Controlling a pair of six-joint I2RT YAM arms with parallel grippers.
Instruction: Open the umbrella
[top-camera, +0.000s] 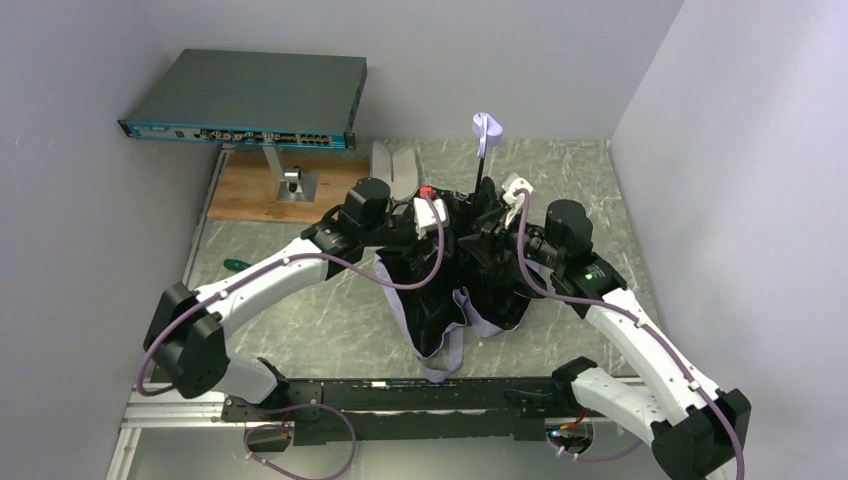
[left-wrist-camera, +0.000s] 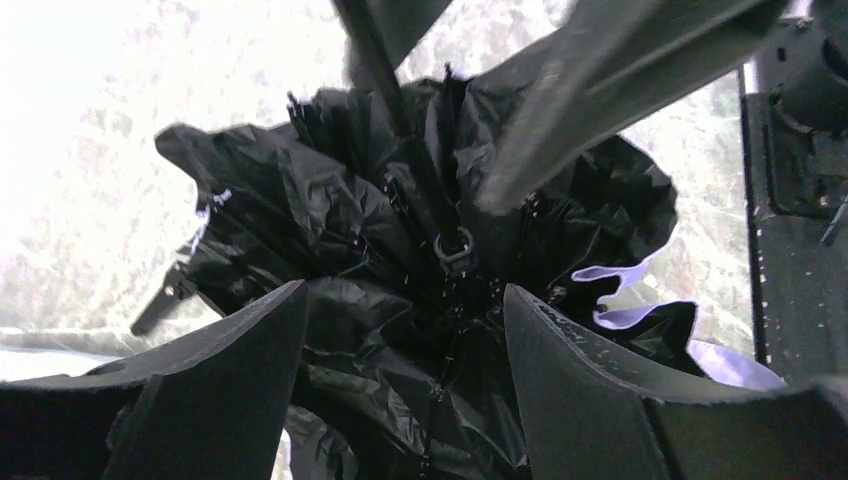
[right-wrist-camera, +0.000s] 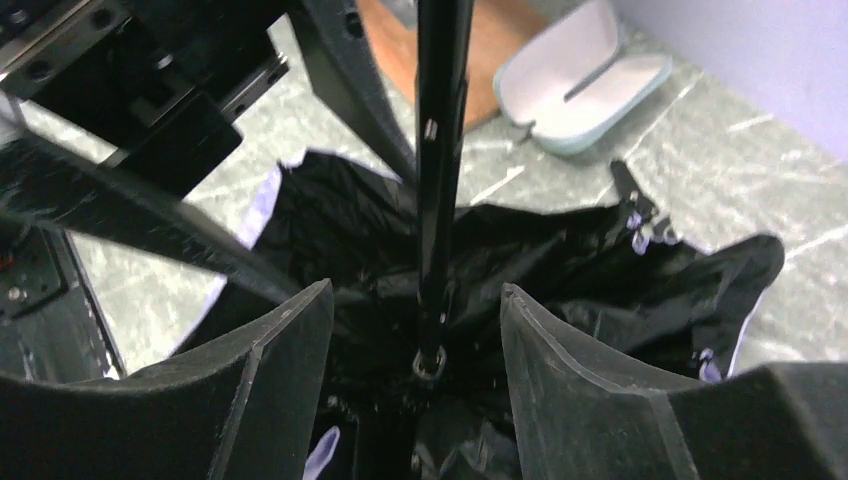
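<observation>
Your left jaws and right jaws are both open and hold nothing, so the half-shut umbrella (top-camera: 440, 310), standing on the counter (top-camera: 320, 330) just in front of the case (top-camera: 393, 165), could tip over or flop shut.

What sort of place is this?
Probably a lab test cell: plain white walls box in a green marbled table, a network switch stands at the back, and a left arm and right arm are bolted at its near edge.
</observation>
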